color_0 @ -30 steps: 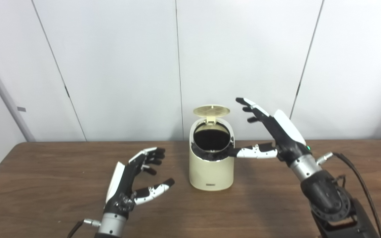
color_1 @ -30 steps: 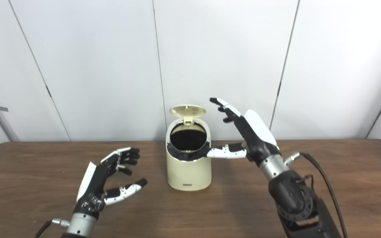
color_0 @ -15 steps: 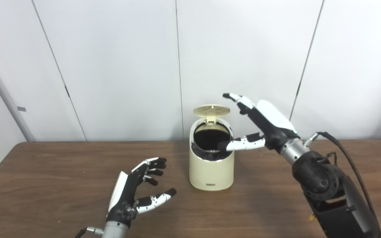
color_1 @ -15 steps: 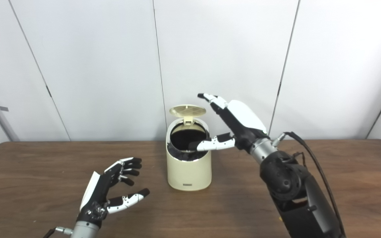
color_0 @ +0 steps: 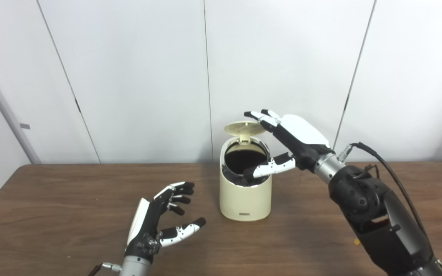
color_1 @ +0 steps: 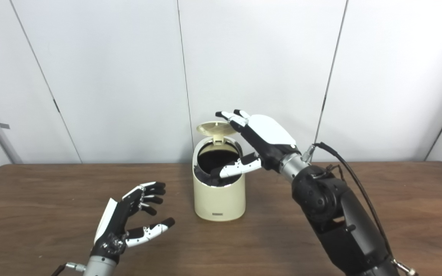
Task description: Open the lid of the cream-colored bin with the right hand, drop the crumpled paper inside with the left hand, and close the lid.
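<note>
The bin (color_0: 245, 188) stands on the table (color_0: 52, 214) near the wall, its lid (color_0: 245, 127) tipped up and the dark mouth open. No paper shows anywhere outside the bin, so it is probably dropped already; only closing looks left. The right hand (color_0: 290, 140), spread and empty, hovers just above the lid's right edge. The left hand (color_0: 159, 214), released and empty, sits left of the bin.

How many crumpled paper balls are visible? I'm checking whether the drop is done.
0 in view. Both the left hand and the right hand hold nothing; one may lie hidden inside the cream-colored plastic bin.
</note>
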### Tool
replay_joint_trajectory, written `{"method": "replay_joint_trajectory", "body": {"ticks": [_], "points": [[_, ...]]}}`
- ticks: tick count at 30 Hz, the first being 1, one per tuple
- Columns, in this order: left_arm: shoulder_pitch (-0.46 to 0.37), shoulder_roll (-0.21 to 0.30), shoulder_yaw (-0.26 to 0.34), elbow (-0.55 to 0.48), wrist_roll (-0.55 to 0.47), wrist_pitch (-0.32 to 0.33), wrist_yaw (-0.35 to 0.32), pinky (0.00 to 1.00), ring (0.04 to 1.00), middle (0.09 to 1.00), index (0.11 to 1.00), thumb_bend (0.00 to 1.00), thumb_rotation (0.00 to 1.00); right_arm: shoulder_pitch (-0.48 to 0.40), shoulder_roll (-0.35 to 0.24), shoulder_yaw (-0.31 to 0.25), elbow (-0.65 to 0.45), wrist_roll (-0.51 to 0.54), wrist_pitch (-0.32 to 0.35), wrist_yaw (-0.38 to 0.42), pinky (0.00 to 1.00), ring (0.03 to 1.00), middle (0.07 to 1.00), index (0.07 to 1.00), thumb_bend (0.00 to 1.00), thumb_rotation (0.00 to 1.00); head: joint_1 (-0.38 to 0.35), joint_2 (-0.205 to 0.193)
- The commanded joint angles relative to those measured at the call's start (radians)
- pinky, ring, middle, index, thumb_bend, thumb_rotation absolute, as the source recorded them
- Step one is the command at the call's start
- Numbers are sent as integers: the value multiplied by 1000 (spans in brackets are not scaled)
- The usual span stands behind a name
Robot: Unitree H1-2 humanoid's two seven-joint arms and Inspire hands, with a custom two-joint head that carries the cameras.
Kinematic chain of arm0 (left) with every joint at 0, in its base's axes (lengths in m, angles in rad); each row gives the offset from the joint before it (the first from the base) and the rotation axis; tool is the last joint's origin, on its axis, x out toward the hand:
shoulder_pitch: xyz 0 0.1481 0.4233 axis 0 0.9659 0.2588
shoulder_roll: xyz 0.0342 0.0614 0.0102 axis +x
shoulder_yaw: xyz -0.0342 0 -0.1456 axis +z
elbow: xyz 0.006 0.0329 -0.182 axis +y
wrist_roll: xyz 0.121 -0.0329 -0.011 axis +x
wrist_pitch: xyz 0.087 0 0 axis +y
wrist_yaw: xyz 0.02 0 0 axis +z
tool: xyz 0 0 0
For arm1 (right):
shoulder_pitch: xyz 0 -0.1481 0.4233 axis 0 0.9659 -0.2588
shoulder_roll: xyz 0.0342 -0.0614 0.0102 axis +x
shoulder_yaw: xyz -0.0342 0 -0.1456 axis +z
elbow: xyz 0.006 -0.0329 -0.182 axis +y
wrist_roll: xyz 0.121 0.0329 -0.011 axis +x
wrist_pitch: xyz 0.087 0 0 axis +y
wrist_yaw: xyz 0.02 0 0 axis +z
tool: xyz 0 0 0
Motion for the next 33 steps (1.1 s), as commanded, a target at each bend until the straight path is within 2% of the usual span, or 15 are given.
{"method": "replay_joint_trajectory", "body": {"ticks": [1,9,16,22,33], "points": [[-27,-4,2,-27,5,-22,7,543,673,732,756,679,66,-59,-5,-4,-24,-4,-27,-4,891,1000,938,922,793,583,2,1],[-26,-14,3,-43,22,2,5,542,673,735,753,687,71,-37,4,4,-77,0,-24,4,914,1000,912,890,772,572,6,10],[-27,-14,2,-38,22,-16,8,528,659,726,747,686,62,-5,3,0,-117,3,-23,1,920,982,850,820,753,556,8,18],[-25,-14,1,-47,20,-5,1,540,669,725,747,690,69,21,-1,-7,-138,3,-30,-5,871,940,791,764,752,554,9,23],[-26,-11,1,-48,21,-13,-2,531,665,722,748,689,79,50,-6,-10,-137,-20,-45,-24,795,874,735,717,757,535,10,39]]}}
